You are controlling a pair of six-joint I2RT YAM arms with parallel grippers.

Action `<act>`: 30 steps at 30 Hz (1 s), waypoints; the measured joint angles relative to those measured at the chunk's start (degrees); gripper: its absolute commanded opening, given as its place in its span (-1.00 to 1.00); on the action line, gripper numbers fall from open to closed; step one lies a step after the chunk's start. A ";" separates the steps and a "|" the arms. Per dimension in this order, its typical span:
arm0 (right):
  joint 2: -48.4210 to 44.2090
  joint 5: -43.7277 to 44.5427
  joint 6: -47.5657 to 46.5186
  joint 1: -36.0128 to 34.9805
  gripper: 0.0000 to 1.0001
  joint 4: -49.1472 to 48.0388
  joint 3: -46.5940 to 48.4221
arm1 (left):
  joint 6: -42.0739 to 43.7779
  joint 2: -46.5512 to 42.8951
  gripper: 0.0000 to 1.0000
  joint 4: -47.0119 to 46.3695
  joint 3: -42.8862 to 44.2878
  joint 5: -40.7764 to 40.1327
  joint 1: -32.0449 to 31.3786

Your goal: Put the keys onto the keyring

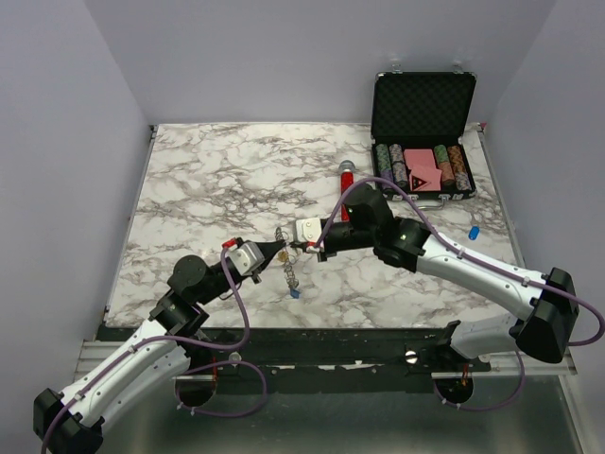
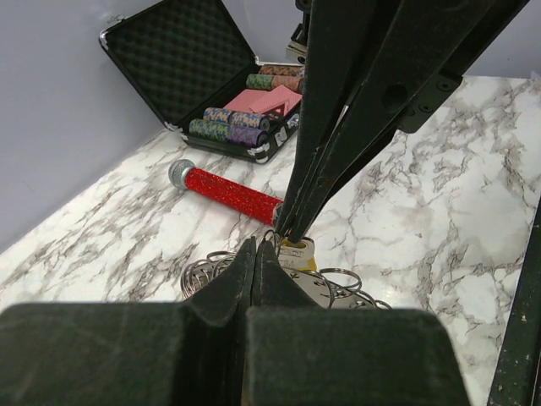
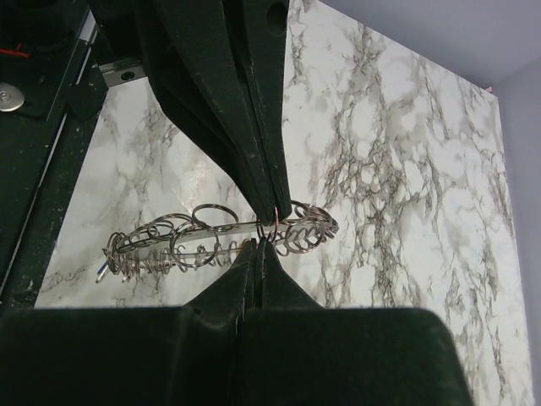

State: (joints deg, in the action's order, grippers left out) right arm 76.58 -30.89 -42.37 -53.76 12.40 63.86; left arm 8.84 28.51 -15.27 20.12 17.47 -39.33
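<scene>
Silvery keyring (image 1: 290,271), one; left hand (image 1: 281,253), right hand (image 1: 302,248) closed at it.

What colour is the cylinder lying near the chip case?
Glittery red cylinder with a silver cap; shows best in the left wrist view.

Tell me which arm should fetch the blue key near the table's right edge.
Probably right: the blue key lies beside the right arm, while the left pincer is shut at the keyring, farther away.

Soft, even overhead light, faint shadows on the marble surface (image 1: 236,180); nearby fingers (image 2: 220,296) look dark, blurred.
</scene>
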 measured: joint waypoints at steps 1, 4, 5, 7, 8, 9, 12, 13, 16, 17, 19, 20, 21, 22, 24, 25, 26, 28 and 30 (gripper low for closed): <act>0.00 0.00 0.39 0.00 -0.99 -0.39 -0.13 | -0.37 0.00 -1.00 -0.11 0.00 -0.35 0.00; 0.00 0.00 1.55 0.20 -0.92 -1.46 -0.46 | -1.46 0.00 -1.00 -0.55 0.00 -1.20 0.00; 0.00 0.00 1.92 0.22 -0.86 -1.88 -0.55 | -1.86 0.00 -1.00 -0.90 -0.04 -1.49 0.00; 0.00 0.02 2.78 0.26 -0.80 -2.54 -0.59 | -2.45 0.00 -1.00 -1.44 -0.15 -1.90 0.00; 0.00 0.02 3.19 0.26 -0.77 -2.67 -0.61 | -2.69 0.00 -1.00 -1.73 -0.22 -2.05 0.00; 0.00 0.02 3.54 0.26 -0.74 -2.73 -0.61 | -2.93 0.00 -1.00 -2.03 -0.33 -2.23 0.00; 0.00 -0.09 4.52 0.22 -0.61 -2.99 -0.63 | -3.39 0.00 -1.00 -2.95 -0.37 -2.47 0.00; 0.00 -0.24 4.87 0.22 -0.60 -3.08 -0.63 | -3.56 0.00 -1.00 -3.39 -0.39 -2.54 0.00; 0.00 -0.83 5.53 0.22 -0.52 -3.02 -0.66 | -3.93 -0.02 -1.00 -4.50 -0.44 -2.86 0.00; -0.09 -1.05 5.70 0.22 -0.50 -2.99 -0.66 | -4.04 -0.02 -1.00 -4.87 -0.50 -2.89 0.00; -0.28 -1.46 6.14 0.20 -0.48 -2.97 -0.66 | -4.22 -0.13 -1.00 -5.33 -0.74 -2.93 0.00; -0.42 -1.57 6.36 0.20 -0.47 -2.91 -0.66 | -4.26 -0.22 -1.00 -5.55 -0.90 -2.93 0.00; -0.52 -1.64 6.49 0.20 -0.47 -2.89 -0.66 | -4.37 -0.37 -1.00 -5.77 -1.07 -2.95 0.00; -0.68 -1.70 6.62 0.20 -0.46 -2.86 -0.66 | -4.44 -0.50 -1.00 -6.01 -1.20 -2.95 0.00; -1.18 -1.77 7.04 0.20 -0.45 -2.49 -0.66 | -4.59 -0.70 -1.00 -6.51 -1.36 -2.99 0.00; -1.51 -1.81 7.39 0.24 -0.44 -2.21 -0.66 | -4.66 -0.79 -1.00 -6.80 -1.46 -3.08 0.00; -1.77 -1.86 7.78 0.26 -0.42 -2.05 -0.66 | -4.79 -0.92 -1.00 -7.26 -1.60 -3.15 0.00; -2.14 -2.10 8.61 0.72 -0.35 -1.84 -0.52 | -5.11 -1.38 -1.00 -8.07 -1.95 -3.15 0.00; -2.32 -2.62 9.81 1.22 -0.25 -1.64 -0.15 | -5.49 -1.86 -1.00 -8.68 -2.32 -3.15 0.04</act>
State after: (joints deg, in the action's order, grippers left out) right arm 74.26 -33.52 -32.56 -52.53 10.76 63.70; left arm 3.36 26.65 -23.94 17.80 14.33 -39.29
